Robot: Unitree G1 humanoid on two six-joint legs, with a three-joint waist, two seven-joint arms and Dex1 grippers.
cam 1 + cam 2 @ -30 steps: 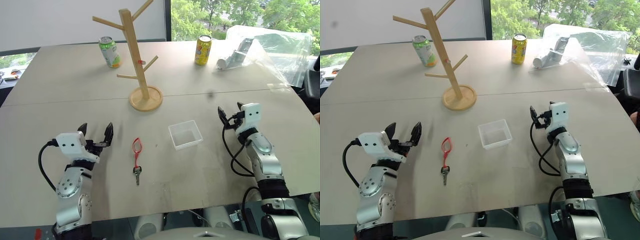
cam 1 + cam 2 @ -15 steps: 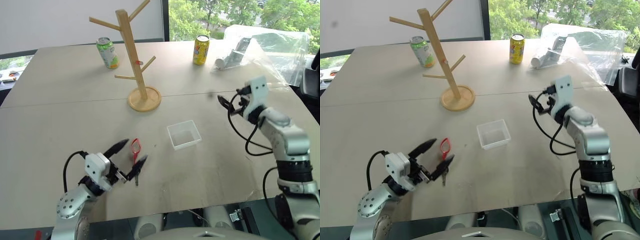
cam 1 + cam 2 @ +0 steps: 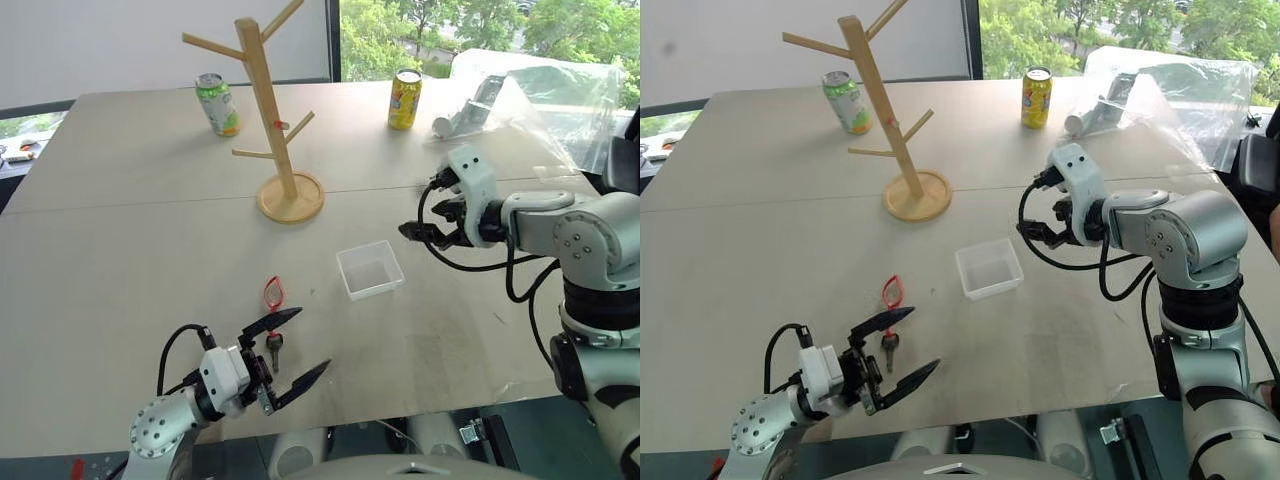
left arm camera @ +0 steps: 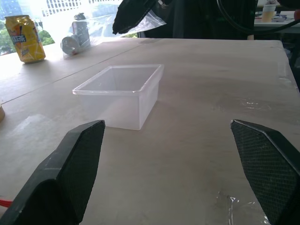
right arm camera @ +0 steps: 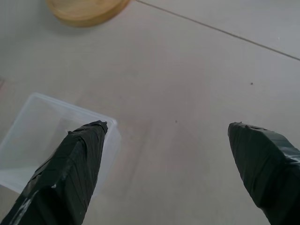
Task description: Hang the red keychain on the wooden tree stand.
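Room: bright, windows with trees along the far wall, a wide pale table [image 3: 150,230] made of two boards with a seam across the middle

Item, the wooden tree stand [image 3: 268,115]: upright on its disc base at about 12 o'clock from the table's middle, pegs bare, a tiny red dot on the pole

Item, the red keychain [image 3: 273,300]: flat on the table at about 7 o'clock from the stand, well apart from it; red loop toward the stand, dark key [image 3: 273,348] toward the near edge

Item, the left gripper [image 3: 288,352]: low over the near edge, fingers spread wide, pointing across the table toward 3 o'clock. The key lies just beside its upper finger; whether they touch, I cannot tell. It holds nothing

Item, the right gripper [image 3: 418,231]: raised above the table at 3 o'clock from the clear plastic box [image 3: 370,269], fingers apart, empty, tilted down toward the box

Other items: green can [image 3: 218,103] at 10 o'clock from the stand, yellow can [image 3: 405,99] at 2 o'clock, a crumpled clear plastic bag [image 3: 530,95] at the far right

Risks, as judged:
- the left fingers sweep sideways with the key beside one tip, so a close may push the keychain away or catch the key alone, leaving the loop dangling badly for a peg
- the thin loop lies flat; pads may slide over it and close on nothing
- the stand is tall on a small base; a knock from either arm on the way to a peg could tip it
- the box sits between keychain and right gripper and may get shoved
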